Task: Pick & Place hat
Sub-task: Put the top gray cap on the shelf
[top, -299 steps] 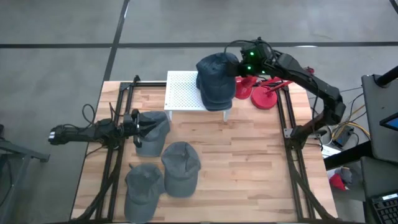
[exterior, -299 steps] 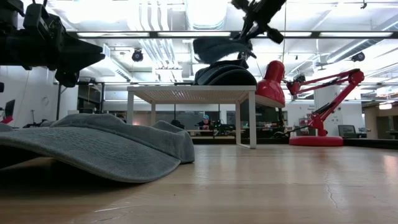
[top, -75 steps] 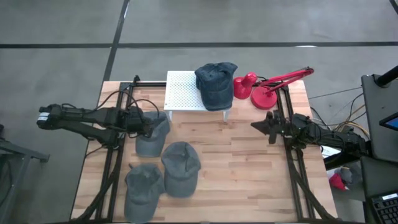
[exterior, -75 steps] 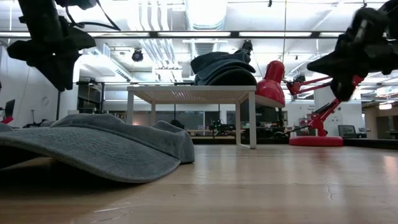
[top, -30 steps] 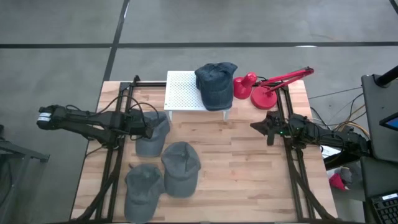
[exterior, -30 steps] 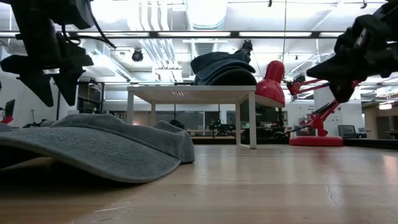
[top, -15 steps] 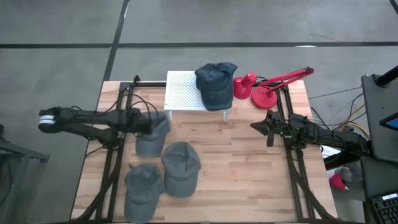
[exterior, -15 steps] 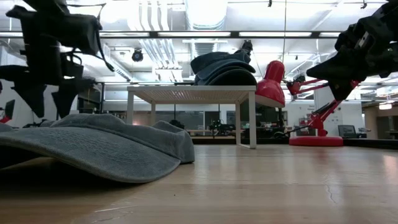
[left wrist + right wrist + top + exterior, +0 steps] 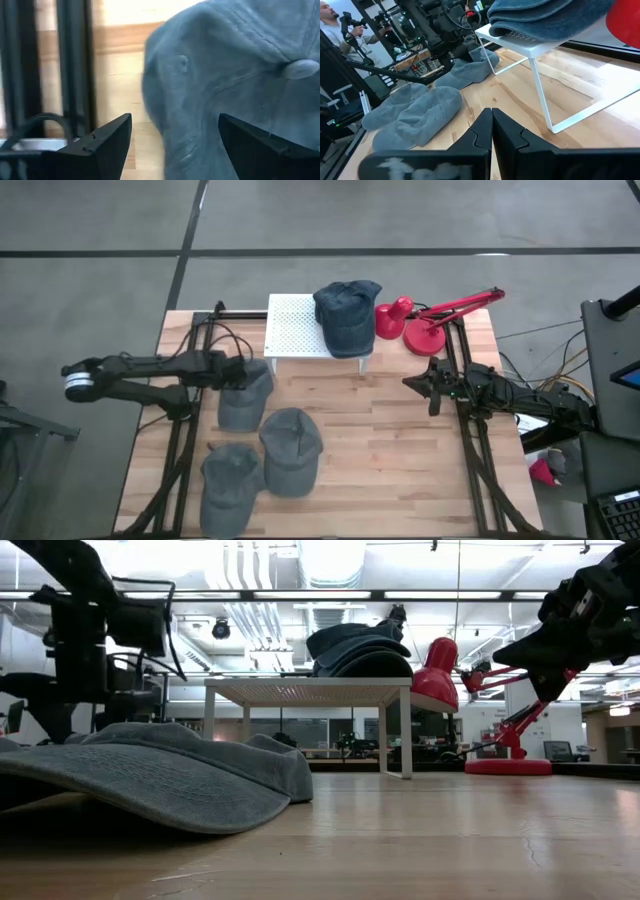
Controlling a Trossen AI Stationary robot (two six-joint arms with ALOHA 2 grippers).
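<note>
Three grey hats lie on the wooden table: one at the left (image 9: 245, 392), one nearer the middle (image 9: 290, 448) and one by the near edge (image 9: 230, 475). Dark blue hats (image 9: 347, 315) are stacked on a white perforated stand (image 9: 290, 328) at the far side. My left gripper (image 9: 235, 370) is open and low over the leftmost hat (image 9: 235, 85); its fingers straddle that hat's left edge (image 9: 160, 125), near the crown button (image 9: 300, 68). My right gripper (image 9: 413, 383) hangs shut above the table's right side, holding nothing. My left gripper comes at the hat from the table's left, with one finger (image 9: 107, 145) over bare wood and the other (image 9: 265, 145) in front of the crown. I cannot tell whether either finger touches the cloth. The hat lies flat on the table.
A red desk lamp (image 9: 425, 325) stands at the far right, beside the stand. Black rails (image 9: 185, 440) run along the left and right sides of the table. Bare wood shows in the middle and near right (image 9: 400, 470). A person shows in the room behind, in the right wrist view (image 9: 335, 25).
My left gripper has come down toward the leftmost hat and gone a little toward the table's left, staying open. The hats have not moved.
</note>
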